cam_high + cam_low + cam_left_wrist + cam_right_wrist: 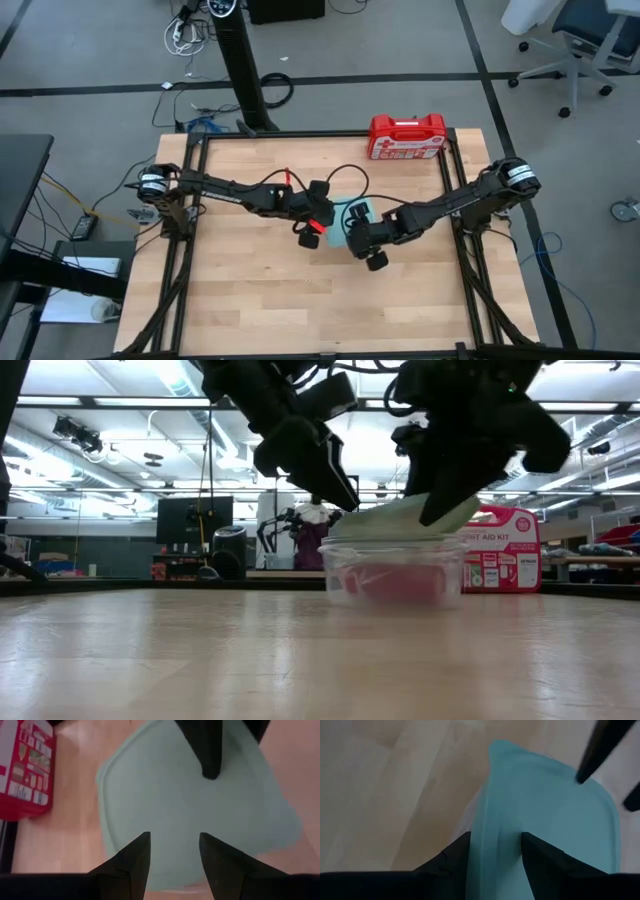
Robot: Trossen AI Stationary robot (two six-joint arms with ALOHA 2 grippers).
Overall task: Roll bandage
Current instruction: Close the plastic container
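High view. Wooden table (pixel 250 300) in a dark frame. Left arm reaches in from 9 o'clock, right arm from 3 o'clock; both meet at the centre over a pale blue lid (pixel 357 212). A scrap of bright red, part of the left gripper, shows just at 8 o'clock of the lid. Right gripper (pixel 358 238) sits at the lid's 6 o'clock edge. A red first-aid case (pixel 407 137) lies at 12 o'clock on the table's far edge, well apart; its white label cannot be read from above.

Low view. Only here does the clear container (pixel 392 572) under the lid (pixel 400 518) show. The bandage (pixel 398 582) lies inside as a soft, plain red mass seen through the wall. The lid rests tilted on the rim, higher on one side. Case (pixel 503 548) stands behind; its label reads "AID KIT".

Left wrist view. Left gripper (pixel 175 851) hangs above the lid (pixel 170 795) with fingers (pixel 135 857) spread apart and nothing between them. The other arm's finger (pixel 205 750) touches the lid's far part. Case (pixel 25 767) sits beside, its small label print unreadable. No bandage visible.

Right wrist view. Right gripper (pixel 495 851) has its fingers (pixel 455 857) either side of the lid's (pixel 555 820) raised edge, still apart. Bare table (pixel 380 785) beyond.
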